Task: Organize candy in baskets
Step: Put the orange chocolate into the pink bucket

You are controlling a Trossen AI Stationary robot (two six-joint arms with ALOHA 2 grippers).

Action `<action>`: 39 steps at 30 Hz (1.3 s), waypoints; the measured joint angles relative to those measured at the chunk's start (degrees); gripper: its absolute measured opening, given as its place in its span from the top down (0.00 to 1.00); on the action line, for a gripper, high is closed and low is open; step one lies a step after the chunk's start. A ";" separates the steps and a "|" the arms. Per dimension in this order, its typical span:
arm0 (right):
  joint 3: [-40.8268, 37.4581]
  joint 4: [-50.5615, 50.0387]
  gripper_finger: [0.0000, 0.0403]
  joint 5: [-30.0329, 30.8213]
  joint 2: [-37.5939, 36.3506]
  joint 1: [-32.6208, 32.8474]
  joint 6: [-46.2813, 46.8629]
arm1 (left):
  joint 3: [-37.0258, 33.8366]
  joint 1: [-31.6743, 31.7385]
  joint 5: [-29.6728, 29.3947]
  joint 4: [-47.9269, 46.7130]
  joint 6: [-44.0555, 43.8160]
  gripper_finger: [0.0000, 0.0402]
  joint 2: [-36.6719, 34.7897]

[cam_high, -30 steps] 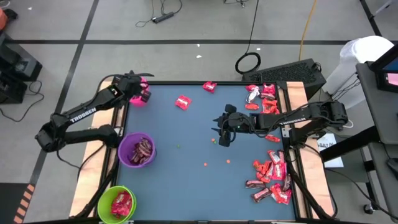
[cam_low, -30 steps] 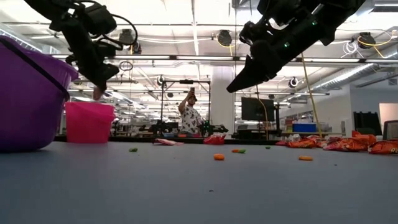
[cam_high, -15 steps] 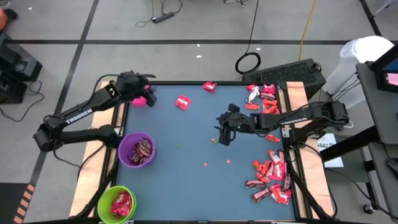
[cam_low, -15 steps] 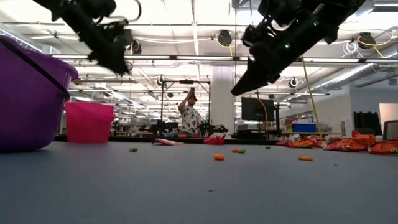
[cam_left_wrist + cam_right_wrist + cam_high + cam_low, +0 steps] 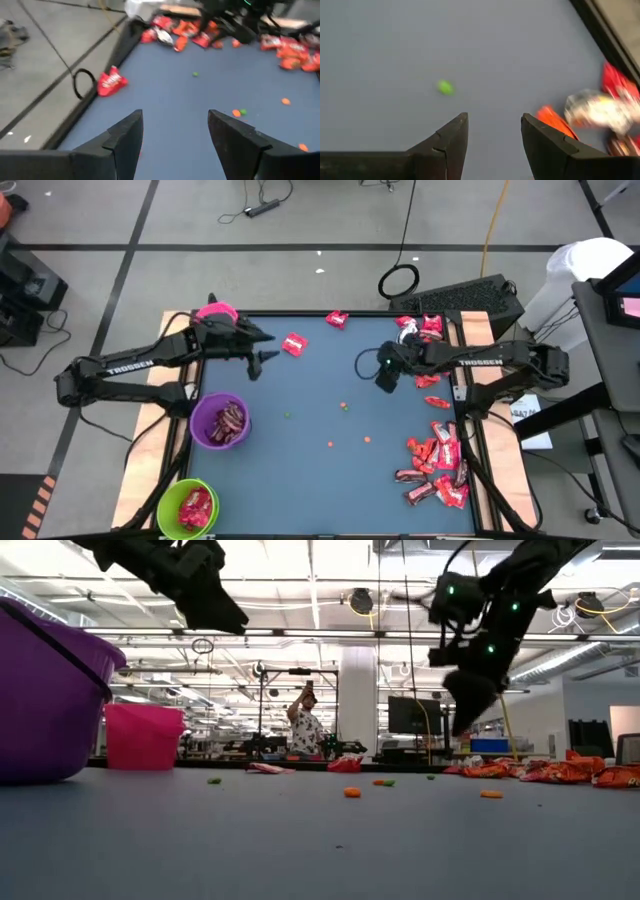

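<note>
The candy lies in shiny red and dark wrappers: two loose pieces [image 5: 294, 343] [image 5: 336, 319] at the far edge, a pile [image 5: 420, 335] at the far right and another pile [image 5: 435, 465] at the near right. Along the left side stand the pink basket [image 5: 215, 310], the purple basket [image 5: 220, 420] with dark pieces inside, and the green basket [image 5: 188, 508] with red ones. My left gripper [image 5: 266, 350] hangs open and empty just right of the pink basket. My right gripper [image 5: 384, 380] is open and empty above the mat, beside the far right pile.
Tiny orange and green specks [image 5: 344, 406] dot the blue mat. The table has a raised black rim [image 5: 300, 313] and wooden side strips. A person [image 5: 303, 725] stands far off in the room behind. Open mat lies between the two arms.
My left gripper has swung away from above the pink basket toward the table's middle, tipping from pointing down to nearly level, and its fingers now stand wider apart. My right gripper has moved toward the far right candy pile and tipped more steeply downward.
</note>
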 joint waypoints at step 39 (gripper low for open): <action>-0.04 -1.91 0.98 -4.80 12.86 -23.78 -22.97 | -0.04 -3.36 -1.96 2.18 -0.04 0.43 3.06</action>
